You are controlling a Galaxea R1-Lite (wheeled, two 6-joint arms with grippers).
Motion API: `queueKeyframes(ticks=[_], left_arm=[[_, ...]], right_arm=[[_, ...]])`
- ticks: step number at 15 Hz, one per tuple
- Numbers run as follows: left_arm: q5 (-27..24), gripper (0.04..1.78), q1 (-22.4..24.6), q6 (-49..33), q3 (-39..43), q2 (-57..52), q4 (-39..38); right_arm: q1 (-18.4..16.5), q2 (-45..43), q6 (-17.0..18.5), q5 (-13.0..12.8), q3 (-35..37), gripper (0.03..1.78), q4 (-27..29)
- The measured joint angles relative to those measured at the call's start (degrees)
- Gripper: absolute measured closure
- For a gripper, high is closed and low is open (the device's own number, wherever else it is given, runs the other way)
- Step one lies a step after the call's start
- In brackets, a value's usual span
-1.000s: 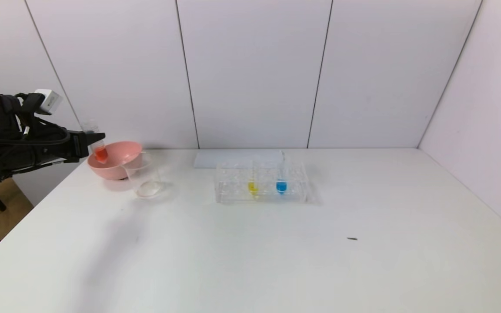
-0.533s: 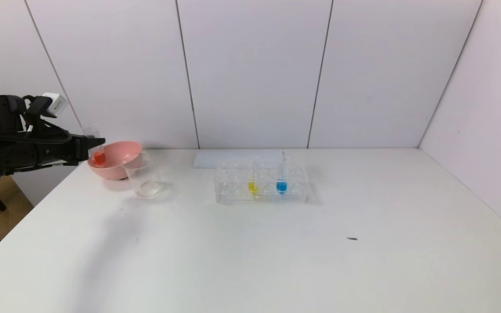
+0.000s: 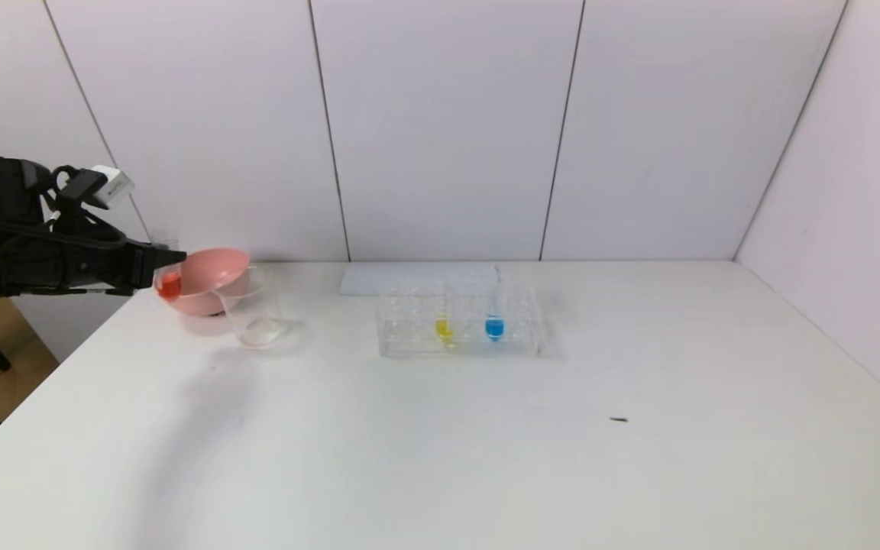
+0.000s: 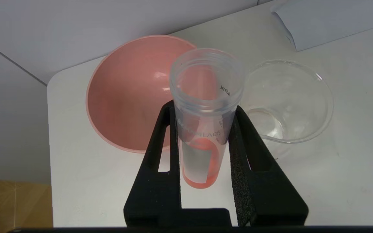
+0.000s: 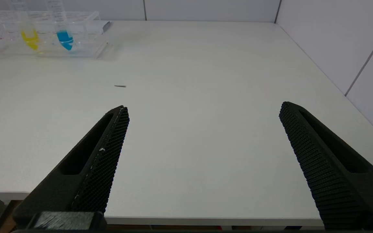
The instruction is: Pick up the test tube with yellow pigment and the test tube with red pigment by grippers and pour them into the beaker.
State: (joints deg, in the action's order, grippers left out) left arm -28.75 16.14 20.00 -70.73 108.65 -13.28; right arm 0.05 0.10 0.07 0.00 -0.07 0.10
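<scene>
My left gripper (image 3: pixel 163 263) hangs at the table's far left corner, shut on the test tube with red pigment (image 3: pixel 169 284). In the left wrist view the black fingers (image 4: pixel 244 139) clamp the clear tube (image 4: pixel 202 129) below its open rim, with red-orange liquid at its rounded bottom. The tube is above the table just left of the pink bowl (image 3: pixel 207 279). The clear beaker (image 3: pixel 253 309) stands right of the bowl, apart from the tube. The test tube with yellow pigment (image 3: pixel 444 327) stands in the clear rack (image 3: pixel 409 336). My right gripper (image 5: pixel 202 113) is open over the table's front edge.
A blue-liquid tube (image 3: pixel 494 325) stands beside the yellow one in the rack. A white sheet (image 3: pixel 417 276) lies behind the rack. A small dark speck (image 3: pixel 619 419) lies on the table (image 3: pixel 440 458). The table's left edge runs under my left arm.
My left gripper has sunk a little with the red tube, whose bottom has swung left from over the bowl's rim to just outside it. The wrist has turned slightly.
</scene>
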Motion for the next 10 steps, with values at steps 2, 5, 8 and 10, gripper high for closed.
queueKeyframes(ticks=[2, 5, 8, 10], left_arm=[[-0.05, 1.37, 0.00, 1.79, -1.56, 0.02, 3.02], [-0.30, 1.37, 0.04, 5.73, -3.55, 0.06, 7.47], [-0.39, 1.37, 0.23, 9.05, -5.23, 0.06, 11.11], [-0.46, 1.37, 0.26, 10.47, -6.19, 0.06, 14.09]], right_arm=[[0.00, 0.00, -0.02, 0.00, -0.02, 0.11, 0.00], [0.00, 0.00, 0.00, 0.00, -0.02, 0.11, 0.00], [0.00, 0.00, -0.02, 0.00, -0.02, 0.11, 0.00], [0.00, 0.00, 0.00, 0.00, -0.02, 0.11, 0.00]])
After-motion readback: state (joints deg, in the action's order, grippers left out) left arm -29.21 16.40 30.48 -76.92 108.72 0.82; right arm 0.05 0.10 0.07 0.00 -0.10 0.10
